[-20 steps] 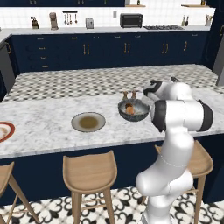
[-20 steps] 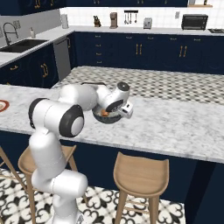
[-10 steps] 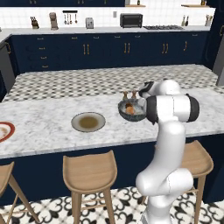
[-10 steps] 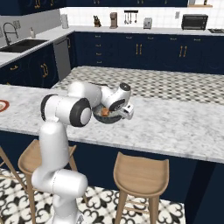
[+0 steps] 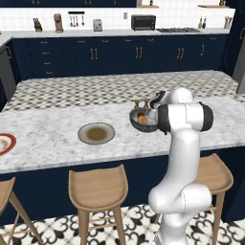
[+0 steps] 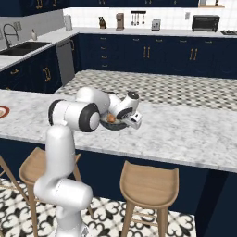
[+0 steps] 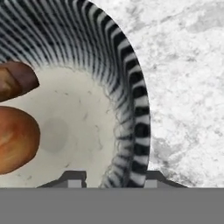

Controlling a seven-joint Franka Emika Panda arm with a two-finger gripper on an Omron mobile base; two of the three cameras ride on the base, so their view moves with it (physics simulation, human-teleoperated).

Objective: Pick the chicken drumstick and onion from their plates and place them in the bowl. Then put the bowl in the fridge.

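Resting on the white marble island counter (image 5: 57, 139), the dark bowl (image 5: 142, 119) is seen just in front of the arm's wrist in the left base view and partly hidden behind the hand in the right base view (image 6: 115, 121). Contents of the bowl: the onion (image 7: 15, 139), an orange-tan ball lying on the pale speckled floor, and the chicken drumstick (image 7: 15, 81), brown, just beside it and near the striped inner wall; both are shown as orange-brown shapes inside the bowl in the left base view (image 5: 141, 117). The gripper (image 7: 114, 177) is positioned at the bowl's rim, with one finger tip (image 7: 73, 177) inside the bowl and the other outside over the counter, the striped wall (image 7: 131, 131) passing between them; whether the tips press on the wall cannot be told. A grey-olive plate (image 5: 96, 133) with a brownish centre is placed on the counter to the left of the bowl, well apart from it. A white plate with a red rim (image 5: 5, 143) is recorded at the far left edge of the counter. Three wooden stools (image 5: 98, 191) are ranged below the counter's near edge. Navy cabinets (image 5: 115, 60) with gold handles are lined along the back wall.
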